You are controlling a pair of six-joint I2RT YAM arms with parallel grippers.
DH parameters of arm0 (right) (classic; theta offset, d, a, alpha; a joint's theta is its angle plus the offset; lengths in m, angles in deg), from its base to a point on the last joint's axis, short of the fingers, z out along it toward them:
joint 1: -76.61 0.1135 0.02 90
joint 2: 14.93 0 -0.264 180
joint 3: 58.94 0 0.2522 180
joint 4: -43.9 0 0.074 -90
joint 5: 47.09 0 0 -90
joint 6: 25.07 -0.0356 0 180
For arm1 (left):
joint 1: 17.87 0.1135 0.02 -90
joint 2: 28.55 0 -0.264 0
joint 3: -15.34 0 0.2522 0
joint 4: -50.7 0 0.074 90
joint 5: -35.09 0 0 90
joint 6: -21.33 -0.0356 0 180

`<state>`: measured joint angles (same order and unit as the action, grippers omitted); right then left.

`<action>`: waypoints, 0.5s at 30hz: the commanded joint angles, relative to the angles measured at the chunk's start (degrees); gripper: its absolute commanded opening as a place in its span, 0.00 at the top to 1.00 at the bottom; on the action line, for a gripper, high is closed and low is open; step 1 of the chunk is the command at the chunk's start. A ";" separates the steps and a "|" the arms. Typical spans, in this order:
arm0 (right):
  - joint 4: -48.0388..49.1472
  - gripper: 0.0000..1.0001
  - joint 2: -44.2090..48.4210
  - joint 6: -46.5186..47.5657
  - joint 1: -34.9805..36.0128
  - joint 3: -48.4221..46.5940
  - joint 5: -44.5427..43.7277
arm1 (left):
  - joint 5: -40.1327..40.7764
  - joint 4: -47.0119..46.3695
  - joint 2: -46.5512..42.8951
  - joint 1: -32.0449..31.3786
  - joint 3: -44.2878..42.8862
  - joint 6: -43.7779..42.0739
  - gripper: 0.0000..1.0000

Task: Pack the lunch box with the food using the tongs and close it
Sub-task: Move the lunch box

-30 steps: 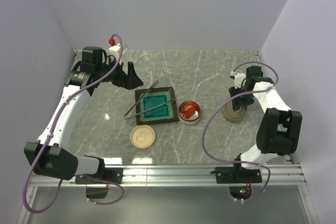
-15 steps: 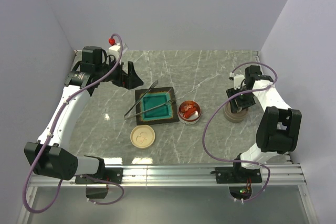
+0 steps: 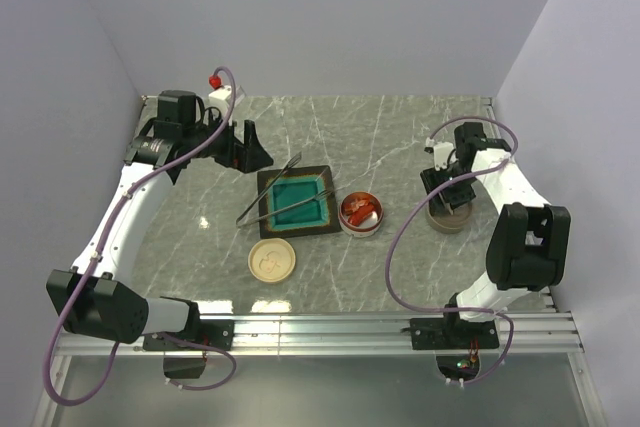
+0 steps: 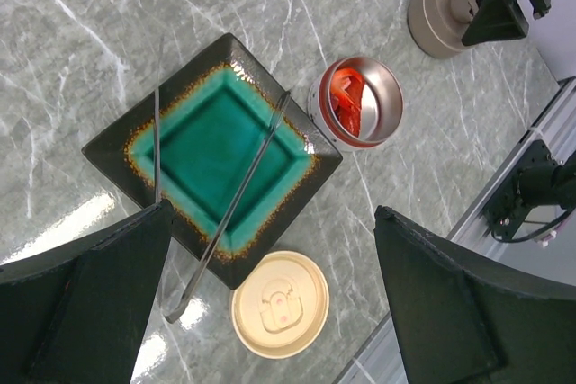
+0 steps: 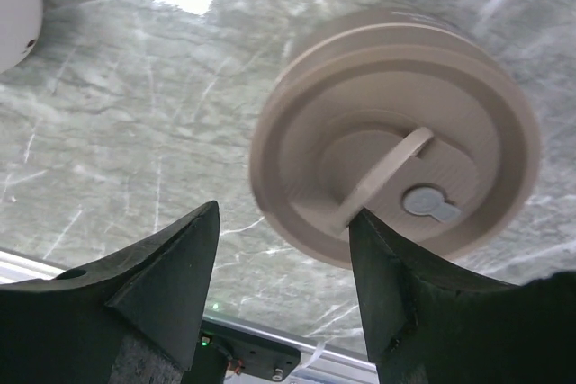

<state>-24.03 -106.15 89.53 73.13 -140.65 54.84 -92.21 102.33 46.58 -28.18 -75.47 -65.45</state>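
Right gripper (image 5: 283, 213) still at lid (image 5: 396, 132) (jaws spread) | left gripper (image 4: 274, 211) spread | tongs (image 4: 237, 186): 1

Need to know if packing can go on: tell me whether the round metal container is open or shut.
Open: nothing covers the round metal container, and red food pieces show inside its rim.

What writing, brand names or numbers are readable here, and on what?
None can be read.
The flat cream lid has raised marks in its middle, too blurred to read as letters.
The tan handled lid, teal tray, round tin and tongs show no writing.
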 commanded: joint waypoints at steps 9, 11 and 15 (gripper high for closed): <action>-3.83 0.33 1.83 -0.43 1.20 -3.60 2.31 | -3.04 11.52 0.37 -0.07 0.85 -21.14 0.00; -4.27 0.34 2.45 -0.17 1.29 -3.69 2.84 | -4.79 13.72 -0.42 -0.15 2.78 -24.76 0.03; -4.36 0.34 5.61 2.02 1.20 -4.56 7.75 | -4.28 17.41 -3.14 -1.90 8.31 -38.97 0.16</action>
<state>-27.27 -105.32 89.81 74.02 -142.07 58.20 -95.11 114.66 46.19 -28.64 -70.12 -90.89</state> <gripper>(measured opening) 0.663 0.862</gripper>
